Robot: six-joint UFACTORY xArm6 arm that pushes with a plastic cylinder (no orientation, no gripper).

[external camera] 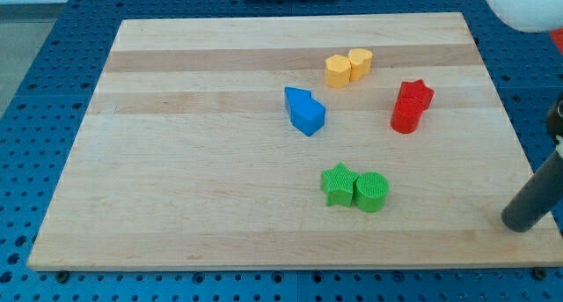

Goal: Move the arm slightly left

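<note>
My tip (521,223) is the lower end of the dark rod at the view's right edge, resting near the board's bottom right. It touches no block. The nearest blocks are a green cylinder (371,192) and a green star (339,183), touching each other, well to the tip's left. A red star (416,94) and a red cylinder (405,117) sit together at the upper right. A yellow hexagon (337,70) and a yellow heart (360,62) sit together near the top. Two blue blocks, a triangular one (297,99) and a cube (309,117), lie at the centre.
The wooden board (176,161) lies on a blue perforated table (35,55). A white rounded object (528,7) shows at the view's top right corner. The board's right edge runs close beside the rod.
</note>
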